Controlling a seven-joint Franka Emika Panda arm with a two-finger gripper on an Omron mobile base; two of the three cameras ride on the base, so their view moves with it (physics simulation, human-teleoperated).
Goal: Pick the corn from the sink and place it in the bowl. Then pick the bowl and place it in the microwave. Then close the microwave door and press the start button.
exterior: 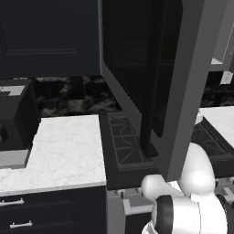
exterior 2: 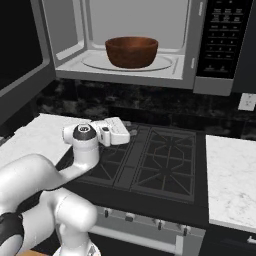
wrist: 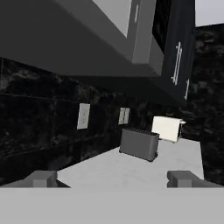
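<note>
The bowl (exterior 2: pixel 131 51) sits centred in the microwave (exterior 2: pixel 140 45), clear of its walls; the microwave door (exterior: pixel 151 82) hangs wide open. The claw (wrist: pixel 113 177), fingers apart, holds nothing above the stove (exterior 2: pixel 150 160).

We saw white marble counters (exterior: pixel 64 151) on either side of a black gas stove (exterior 2: pixel 150 162), dark cabinets (exterior: pixel 45 36) above, and a black speckled backsplash (exterior 2: pixel 150 102). A grey toaster (wrist: pixel 139 143) sat near wall outlets (wrist: pixel 83 116).

Grey toaster (wrist: pixel 139 144) on counter (wrist: pixel 131 168); stove (exterior 2: pixel 150 162); possibly wall outlets.
</note>
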